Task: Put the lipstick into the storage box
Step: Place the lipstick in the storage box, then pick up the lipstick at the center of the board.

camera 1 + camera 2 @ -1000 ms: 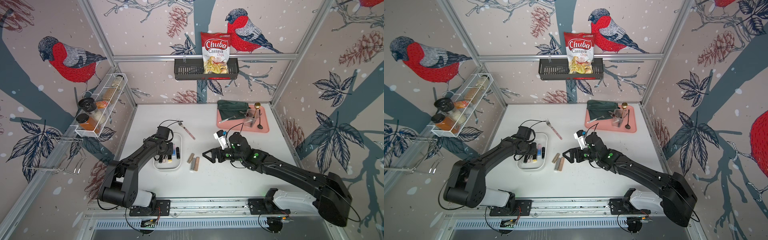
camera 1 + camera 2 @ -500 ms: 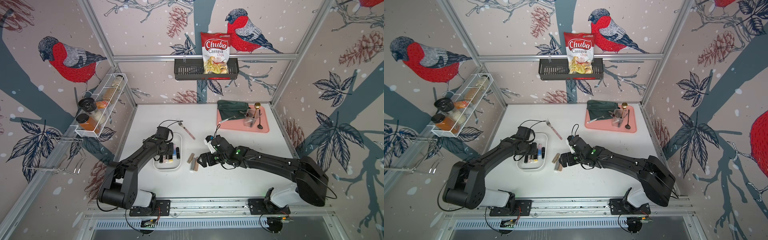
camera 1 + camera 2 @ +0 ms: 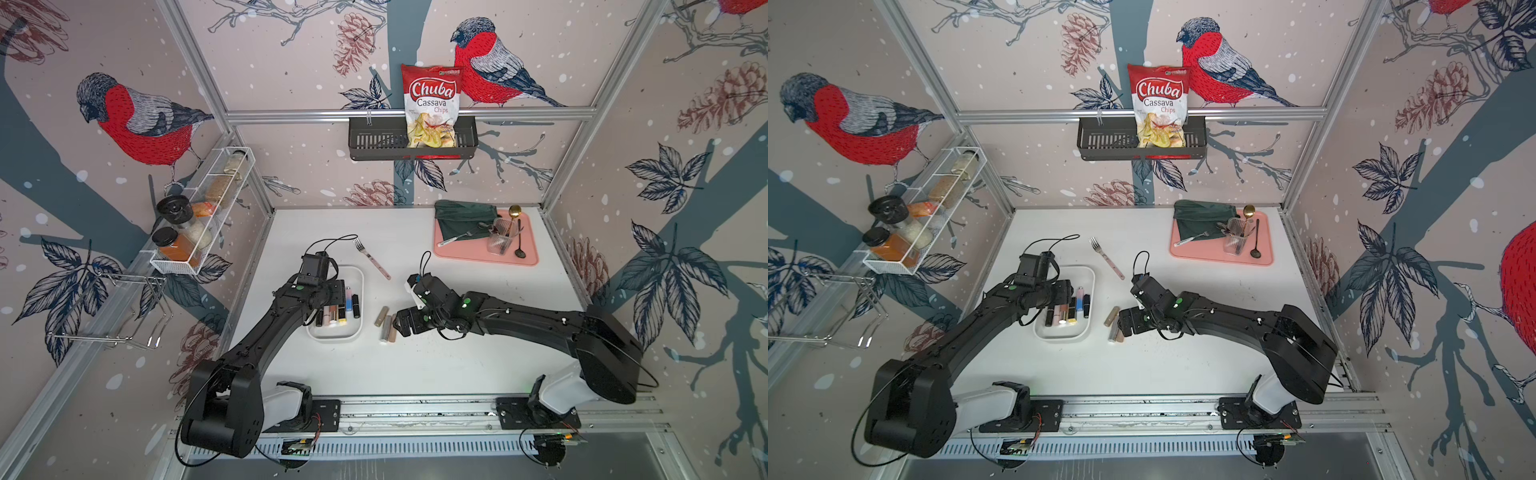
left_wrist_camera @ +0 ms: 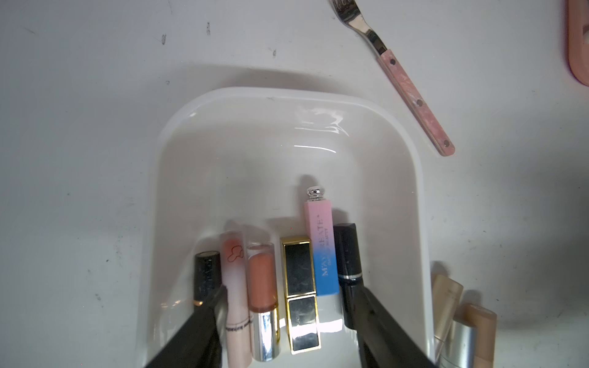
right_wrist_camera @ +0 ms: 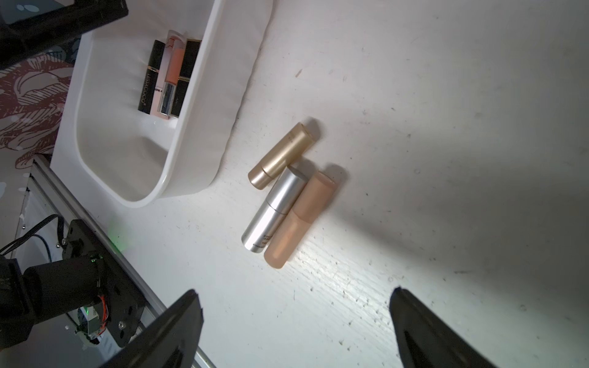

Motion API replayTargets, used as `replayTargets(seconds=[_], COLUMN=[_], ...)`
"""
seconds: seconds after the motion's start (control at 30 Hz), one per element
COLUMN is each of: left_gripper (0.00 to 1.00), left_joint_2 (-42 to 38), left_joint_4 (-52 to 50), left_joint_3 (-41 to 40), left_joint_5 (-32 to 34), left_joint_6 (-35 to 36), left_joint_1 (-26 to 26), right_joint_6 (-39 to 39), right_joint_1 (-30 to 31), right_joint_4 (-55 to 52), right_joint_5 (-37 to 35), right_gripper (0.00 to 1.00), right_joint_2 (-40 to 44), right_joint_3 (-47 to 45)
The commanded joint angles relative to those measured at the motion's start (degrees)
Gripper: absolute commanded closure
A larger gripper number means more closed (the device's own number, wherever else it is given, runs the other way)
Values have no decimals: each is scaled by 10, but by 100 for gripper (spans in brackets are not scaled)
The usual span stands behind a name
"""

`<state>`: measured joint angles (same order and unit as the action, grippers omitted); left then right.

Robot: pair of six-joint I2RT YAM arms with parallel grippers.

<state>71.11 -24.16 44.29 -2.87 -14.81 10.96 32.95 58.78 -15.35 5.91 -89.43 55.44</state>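
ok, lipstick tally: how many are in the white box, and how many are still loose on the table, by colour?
In the storage box, lipsticks: 6
On the table, gold lipstick: 1
On the table, silver lipstick: 1
On the table, peach lipstick: 1
Total: 9

A robot lab test cell: an aluminium frame carries bird-print wall panels, and two arms are bolted to a rail at the white surface's near edge.
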Motion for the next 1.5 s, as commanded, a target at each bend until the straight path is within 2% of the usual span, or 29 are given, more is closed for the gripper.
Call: replayTargets(seconds=[0.0,0.2,0.37,0.63,1.47], left_gripper=[33,33,33,33,33], left_joint_2=[-2,-35,-48,-38,-24], left_joint_4=[35,86,106,101,95], left_joint_3=[-1,-17,-27,-23,-22], left_joint_5=[-66,-185,-220,-231,-232], left_joint_6=[2,9,13,16,20], left_joint_1=[-6,-8,-8,-8,-8], right_joint_6=[0,-3,2,4,-3], right_joint_1=[14,43,58,61,53], right_joint_4=[-34,-80,-104,-108,-98], right_joint_5=[-36,-83,-107,-112,-102], right_gripper=[6,15,24,30,33], right_joint_2=[-20,-75,-114,-130,-155], right_joint_3=[19,63,94,106,120])
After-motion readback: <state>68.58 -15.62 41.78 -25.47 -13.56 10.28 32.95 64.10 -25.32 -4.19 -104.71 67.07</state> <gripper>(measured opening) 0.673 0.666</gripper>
